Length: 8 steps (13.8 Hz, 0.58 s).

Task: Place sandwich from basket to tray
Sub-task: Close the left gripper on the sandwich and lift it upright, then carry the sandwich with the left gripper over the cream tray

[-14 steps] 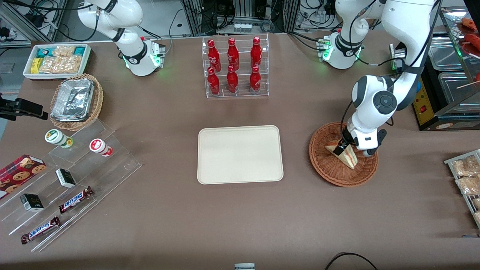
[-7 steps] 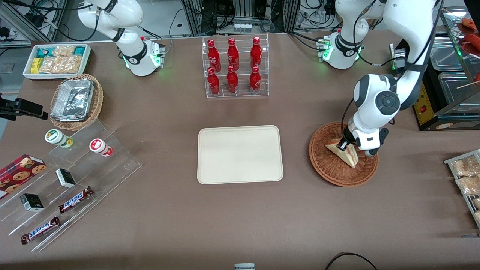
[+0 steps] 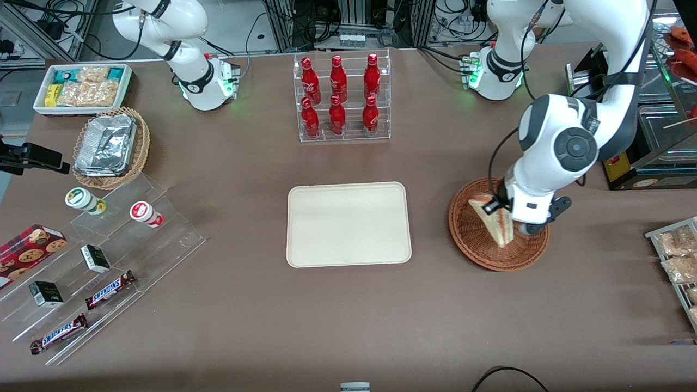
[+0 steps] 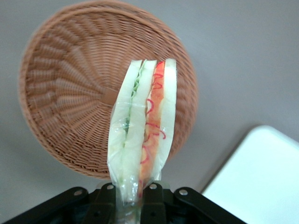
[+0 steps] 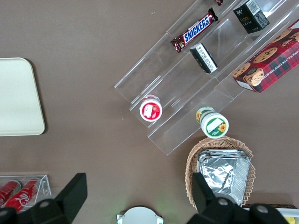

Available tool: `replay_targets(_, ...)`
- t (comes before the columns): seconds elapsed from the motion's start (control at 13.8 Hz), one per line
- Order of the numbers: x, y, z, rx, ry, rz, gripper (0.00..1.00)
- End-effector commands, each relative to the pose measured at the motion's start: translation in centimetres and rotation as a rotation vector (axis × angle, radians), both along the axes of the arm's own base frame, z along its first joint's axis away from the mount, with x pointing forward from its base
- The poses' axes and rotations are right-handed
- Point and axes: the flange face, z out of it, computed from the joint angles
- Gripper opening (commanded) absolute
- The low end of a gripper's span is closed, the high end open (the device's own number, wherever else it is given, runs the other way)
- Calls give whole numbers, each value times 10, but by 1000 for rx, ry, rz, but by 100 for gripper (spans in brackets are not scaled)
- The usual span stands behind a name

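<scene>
I'm holding the sandwich (image 4: 142, 135) clenched in the gripper (image 4: 132, 196) above the basket (image 3: 479, 247) near the working arm's edge; gripped only at one corner, it could slip free before reaching the tray (image 3: 348, 224).

The left arm's gripper (image 3: 498, 209) sits at the right of the front view, wrist pointing down (big round joint just above), its black fingers (image 4: 106, 203) clamped on the sandwich (image 4: 142, 135), lifted above the basket (image 3: 479, 247).
</scene>
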Motion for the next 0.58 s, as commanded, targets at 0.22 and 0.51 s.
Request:
replay_targets(0.22, -4, -138, -32, -18, 19, -295, 0)
replay_targets(0.51, -15, -233, -64, 12, 5, -289, 0)
